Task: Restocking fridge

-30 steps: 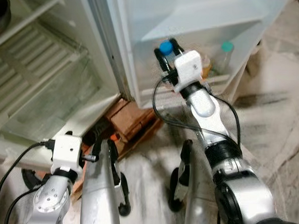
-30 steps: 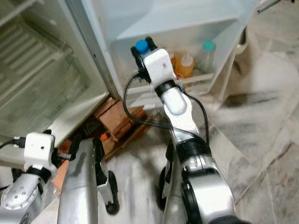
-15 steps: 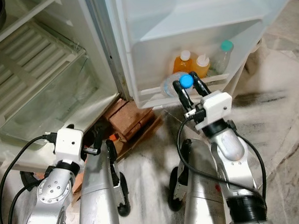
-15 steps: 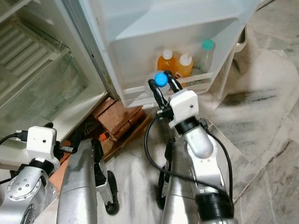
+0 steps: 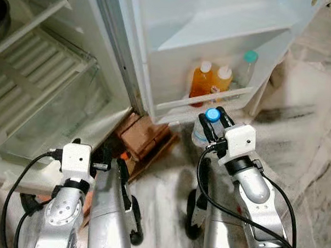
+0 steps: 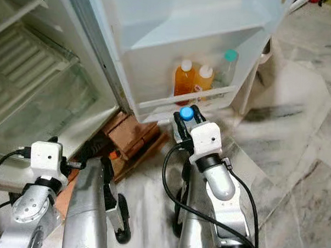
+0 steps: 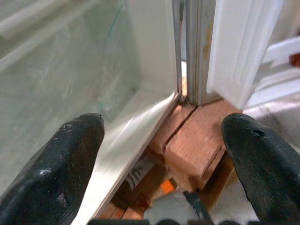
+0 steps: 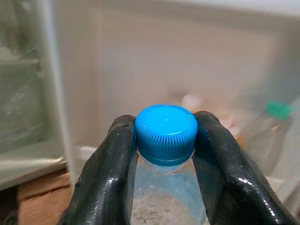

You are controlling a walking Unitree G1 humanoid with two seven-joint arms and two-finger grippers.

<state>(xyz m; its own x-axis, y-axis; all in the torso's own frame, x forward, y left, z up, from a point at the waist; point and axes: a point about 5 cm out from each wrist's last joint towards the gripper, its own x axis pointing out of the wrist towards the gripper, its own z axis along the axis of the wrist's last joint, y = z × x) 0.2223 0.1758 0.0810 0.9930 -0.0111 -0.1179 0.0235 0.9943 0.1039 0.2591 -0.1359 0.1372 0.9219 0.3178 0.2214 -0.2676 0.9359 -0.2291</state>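
1. Water bottle [image 5: 202, 130] with blue cap [image 8: 166, 132]: clear plastic, held upright in my right pincer [image 5: 213, 125], in front of the open fridge door's bottom shelf [image 5: 202, 101] and outside its rail.
2. Right pincer state: both black fingers [image 8: 107, 173] clamped on the bottle neck just under the cap, one each side; the right wrist view confirms contact.
3. Door shelf already holds two orange juice bottles [image 5: 201, 81] side by side, white caps, plus a clear bottle with a teal cap [image 5: 247, 66] to their right, all upright behind the rail.
4. Held bottle sits lower than and just in front of the juice bottles, apart from them.
5. Left pincer [image 7: 164, 154]: fingers spread wide apart, gripping nothing, low by my left side, pointing at the fridge's bottom corner.
6. Under that corner I see reddish-brown bricks [image 7: 197, 140] propping the fridge base.
7. Fridge interior [image 5: 41, 85] at left: white wire shelves and a glass panel, door swung open.
8. Floor [image 5: 308, 135] is grey-veined marble.
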